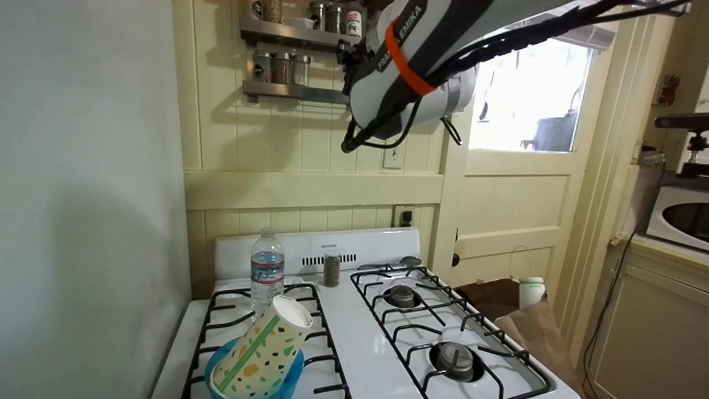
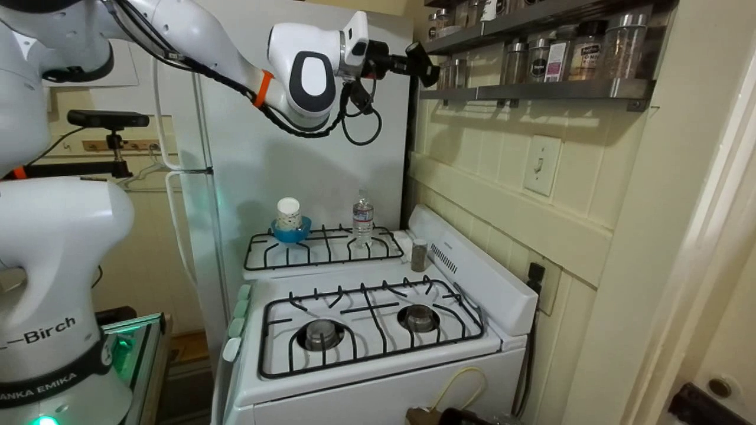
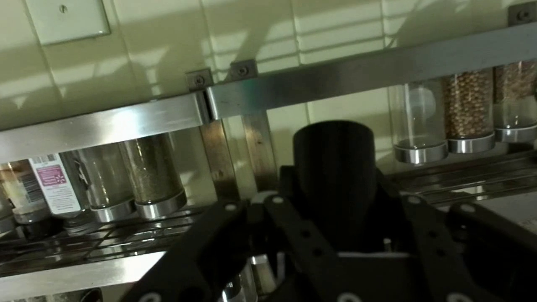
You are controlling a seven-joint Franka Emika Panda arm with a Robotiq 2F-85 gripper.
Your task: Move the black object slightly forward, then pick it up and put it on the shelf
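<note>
The black object (image 3: 334,155) is a dark cylinder between my gripper's fingers (image 3: 335,186) in the wrist view, which stands upside down. In an exterior view the black object (image 2: 423,65) is tilted at the tip of my gripper (image 2: 407,63). My gripper is shut on it, level with the lower tier of the shelf. The shelf (image 2: 567,90) (image 1: 299,91) is a two-tier metal-railed wall rack with jars. It also shows in the wrist view (image 3: 356,77) and behind the arm. The black object overlaps a jar-free stretch of the lower tier in the wrist view; contact cannot be told.
Jars stand on both sides of that stretch, including a clear jar (image 3: 421,121) and a green-filled jar (image 3: 155,176). Below is the stove (image 2: 366,273) with a water bottle (image 2: 362,218), a glass shaker (image 2: 419,255) and a cup in a blue bowl (image 2: 291,235). A fridge (image 2: 307,118) stands beside.
</note>
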